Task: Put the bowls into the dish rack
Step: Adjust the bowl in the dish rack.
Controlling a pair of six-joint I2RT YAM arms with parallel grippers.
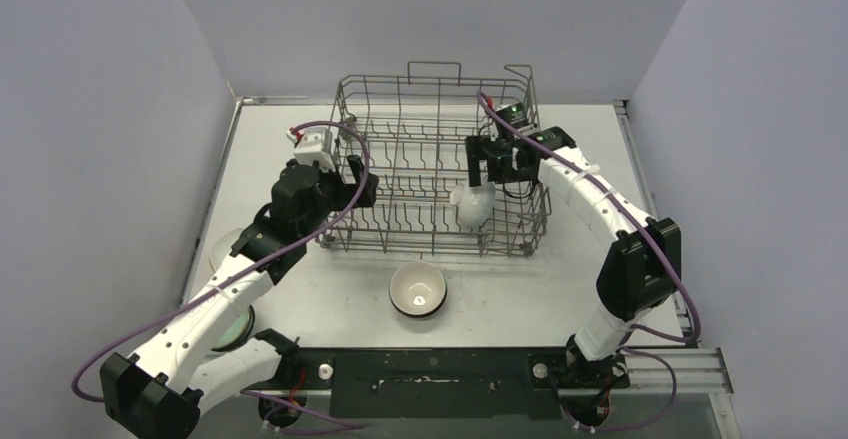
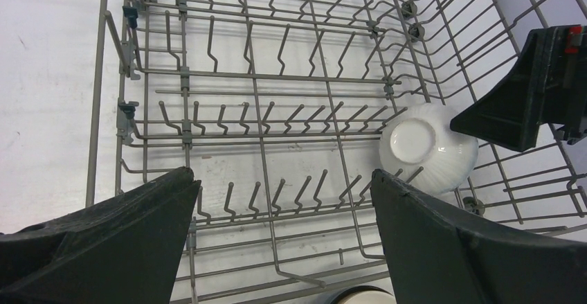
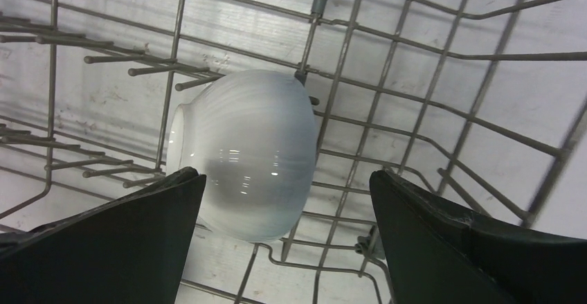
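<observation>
The grey wire dish rack (image 1: 430, 80) stands at the table's far middle. A white ribbed bowl (image 1: 473, 206) lies tipped on its side among the tines in the rack's near right corner. My right gripper (image 1: 487, 174) is open just above it, not touching; in the right wrist view the bowl (image 3: 249, 152) sits beside my left finger, with the gripper (image 3: 285, 174) empty. My left gripper (image 1: 362, 181) is open and empty over the rack's left side (image 2: 277, 75). The left wrist view (image 2: 282, 174) shows the white bowl (image 2: 429, 148) and the right gripper (image 2: 526, 96). A beige dark-rimmed bowl (image 1: 417, 289) sits upright on the table before the rack.
Two more bowls lie at the table's left edge, partly hidden under my left arm: a pale one (image 1: 222, 249) and a pale green one (image 1: 238, 327). The rack's handle loops (image 1: 433, 67) stand at its far edge. Grey walls close in the table.
</observation>
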